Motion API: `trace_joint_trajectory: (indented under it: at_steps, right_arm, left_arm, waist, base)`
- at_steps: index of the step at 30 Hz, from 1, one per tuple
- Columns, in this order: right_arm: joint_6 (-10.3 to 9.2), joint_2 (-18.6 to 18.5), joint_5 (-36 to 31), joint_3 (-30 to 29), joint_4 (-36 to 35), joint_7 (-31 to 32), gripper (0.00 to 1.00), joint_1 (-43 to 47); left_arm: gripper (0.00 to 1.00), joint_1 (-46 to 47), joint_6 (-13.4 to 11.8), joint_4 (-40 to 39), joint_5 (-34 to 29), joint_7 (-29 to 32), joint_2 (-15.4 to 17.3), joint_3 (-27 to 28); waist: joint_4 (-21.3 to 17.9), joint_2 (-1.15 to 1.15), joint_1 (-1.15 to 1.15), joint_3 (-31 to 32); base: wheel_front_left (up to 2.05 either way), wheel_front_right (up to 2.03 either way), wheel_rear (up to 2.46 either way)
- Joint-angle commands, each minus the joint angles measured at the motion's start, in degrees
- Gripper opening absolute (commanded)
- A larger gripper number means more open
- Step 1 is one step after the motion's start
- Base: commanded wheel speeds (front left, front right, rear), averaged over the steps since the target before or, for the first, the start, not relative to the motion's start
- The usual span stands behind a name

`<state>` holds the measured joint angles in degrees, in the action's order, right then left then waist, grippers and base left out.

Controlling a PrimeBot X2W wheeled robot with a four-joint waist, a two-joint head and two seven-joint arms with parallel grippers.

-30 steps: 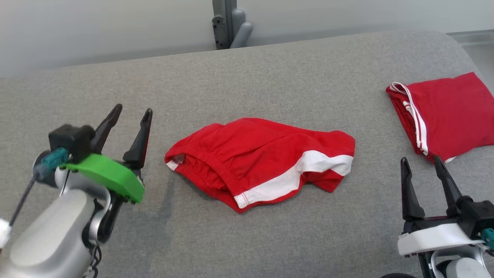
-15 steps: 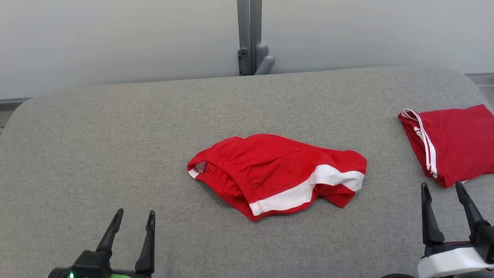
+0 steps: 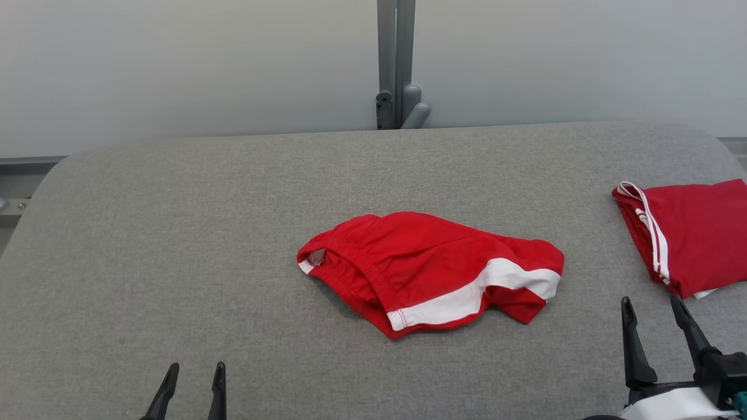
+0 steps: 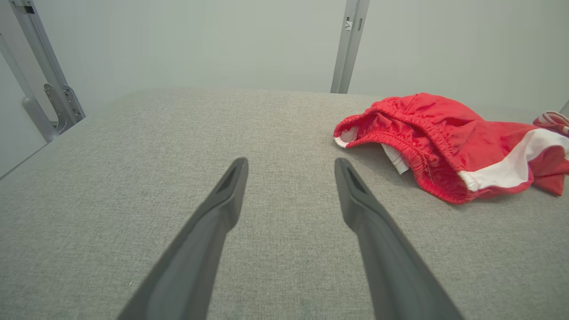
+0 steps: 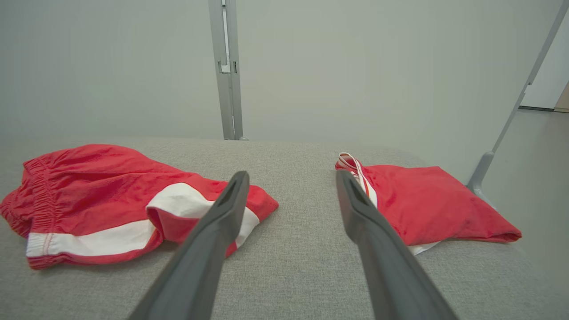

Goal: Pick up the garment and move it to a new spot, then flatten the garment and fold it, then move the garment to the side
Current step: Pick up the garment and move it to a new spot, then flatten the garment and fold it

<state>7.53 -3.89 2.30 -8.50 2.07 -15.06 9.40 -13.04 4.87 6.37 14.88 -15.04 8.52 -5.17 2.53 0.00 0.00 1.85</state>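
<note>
The garment [image 3: 432,271] is a pair of red shorts with a white stripe, lying crumpled in the middle of the grey padded table [image 3: 175,245]. It also shows at the right of the left wrist view [image 4: 444,146] and at the left of the right wrist view [image 5: 111,200]. My left gripper [image 3: 195,369] is open at the bottom left, well short of the garment, with nothing between its fingers [image 4: 289,164]. At the bottom right my right gripper [image 3: 650,303] is open and empty, its fingertips [image 5: 289,178] between the shorts and a folded red piece.
A folded red garment with white stripes [image 3: 688,233] lies at the table's right edge, just beyond my right gripper; it shows at right in the right wrist view [image 5: 426,202]. A grey metal post [image 3: 397,64] rises behind the table against a pale wall. The table's left half is bare.
The head camera has tilted up, so the table and garments sit lower in view. My left gripper has dropped toward the bottom edge, leaving just its fingertips in view. The garment lies as before.
</note>
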Motion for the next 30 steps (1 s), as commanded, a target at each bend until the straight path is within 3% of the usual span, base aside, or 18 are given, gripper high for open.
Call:
trace_joint_trajectory:
  at_steps: [1,9,18,23,26,30]
  right_arm:
    - [-0.09,0.0,0.0,0.0,0.2,-0.2,1.0,-0.3]
    - [-0.09,0.1,0.4,0.2,0.4,-0.2,1.0,-0.5]
    - [-0.09,0.3,0.5,0.8,0.5,-0.2,1.0,-1.0]
    - [-0.09,-0.3,0.4,0.9,0.1,-0.2,1.0,-1.3]
    - [-0.09,-0.5,0.4,1.2,0.0,-0.2,1.0,-2.0]
    - [-0.09,-0.4,0.6,1.8,-0.4,-0.2,1.0,-2.8]
  left_arm:
    - [1.0,-0.7,0.7,0.3,-0.7,-0.2,-0.5,0.8]
    - [1.0,0.7,2.4,0.6,-3.4,-0.2,-2.1,3.3]
    - [1.0,1.5,2.6,-0.6,-4.1,-0.2,-2.7,3.3]
    - [1.0,3.4,2.6,-2.7,-4.4,-0.1,-3.1,-1.0]
    - [1.0,4.4,2.6,0.3,-1.3,0.1,-3.6,-5.9]
    - [1.0,8.9,2.6,5.4,4.3,6.5,-4.3,-11.9]
  waist:
    - [0.1,0.0,0.0,0.0]
    - [0.4,0.0,0.0,-0.4]
    - [-0.3,0.0,0.0,-0.6]
    - [-1.3,0.0,0.0,-0.9]
    - [-2.4,0.0,0.0,-1.3]
    - [-4.1,0.0,0.0,-2.4]
  base:
    - [0.0,0.0,0.0]
    - [0.0,0.0,0.0]
    - [0.0,0.0,0.0]
    - [0.0,0.0,0.0]
    - [0.0,0.0,0.0]
    - [0.0,0.0,0.0]
